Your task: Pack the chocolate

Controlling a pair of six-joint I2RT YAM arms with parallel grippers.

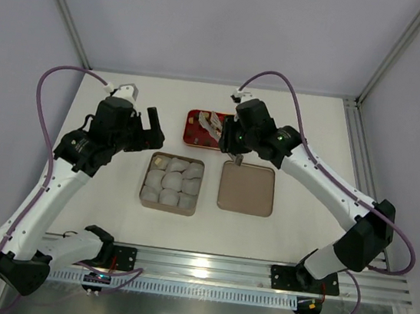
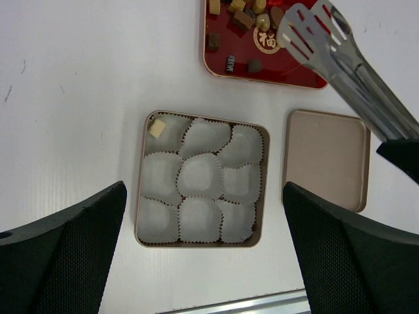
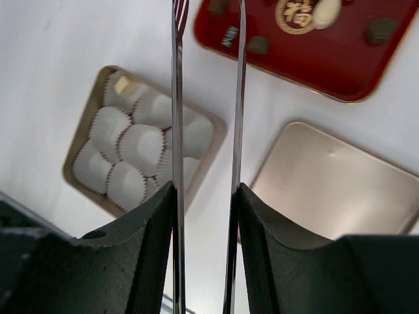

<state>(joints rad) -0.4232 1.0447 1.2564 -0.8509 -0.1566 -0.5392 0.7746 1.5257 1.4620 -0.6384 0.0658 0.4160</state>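
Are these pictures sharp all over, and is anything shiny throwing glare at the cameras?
Left wrist: sharp on the paper cups, with bright glints on the tongs. Right wrist: softer, the red tray and its chocolate slightly blurred, a pale sheen on the tin lid. Top external: even light, faint shadows.

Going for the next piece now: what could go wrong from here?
Several small chocolate pieces lie bunched on the red rectangular tray, so the metal tongs in the right hand may grab two or knock neighbours. The white pleated paper cups crowd the tan square tin; a tong tip could snag one.
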